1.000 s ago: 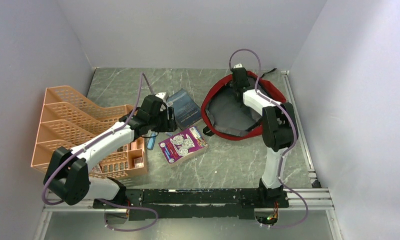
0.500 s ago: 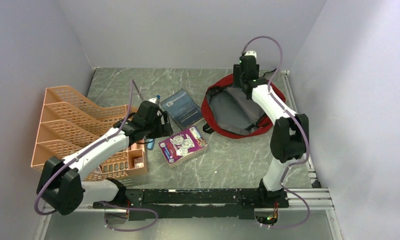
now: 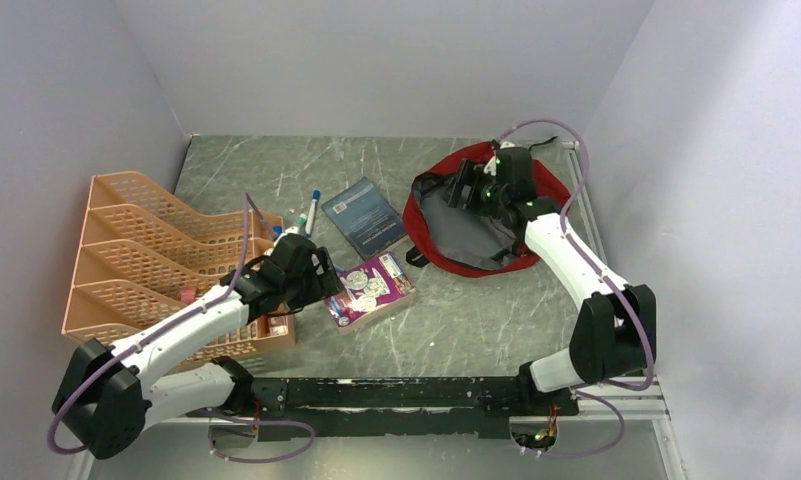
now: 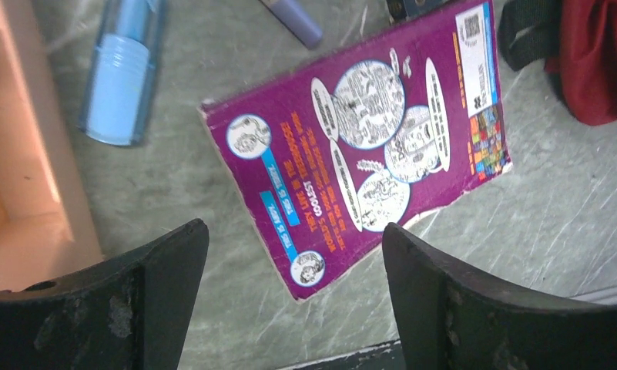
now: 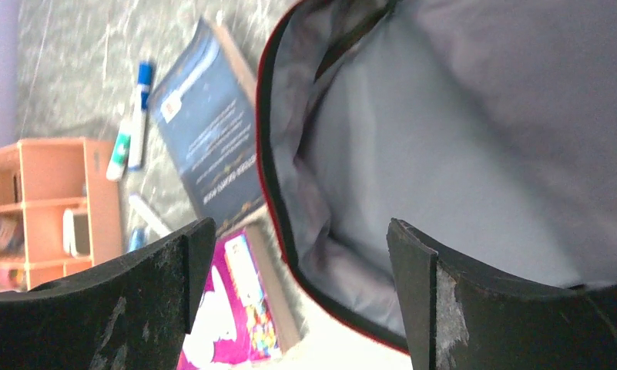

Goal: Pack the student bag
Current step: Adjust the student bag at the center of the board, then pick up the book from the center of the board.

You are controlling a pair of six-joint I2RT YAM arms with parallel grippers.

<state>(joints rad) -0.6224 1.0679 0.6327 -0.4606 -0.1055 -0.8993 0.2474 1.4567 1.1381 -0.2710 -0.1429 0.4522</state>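
Observation:
The student bag [image 3: 511, 258] lies at the back right, red with its mouth gaping and grey lining [image 5: 459, 146] showing. My right gripper [image 3: 463, 190] hovers open over that lining, holding nothing; in the right wrist view the gripper [image 5: 297, 231] frames the bag's black-edged rim. A purple book [image 3: 368, 290] lies flat in the middle, left of the bag. My left gripper [image 3: 324, 280] hangs open above the near-left corner of the purple book [image 4: 367, 146], with nothing between the jaws [image 4: 292, 239].
A dark blue book [image 3: 364, 215] lies behind the purple one. Markers [image 3: 311, 205] and a light blue tube [image 4: 124, 69] lie between the books and the orange mesh organiser [image 3: 166, 250] at the left. A black rail [image 3: 406, 392] runs along the near edge.
My right gripper let go of the bag's far rim, opened and swung over the lining. My left arm drew back from the blue book to the purple one and opened wider.

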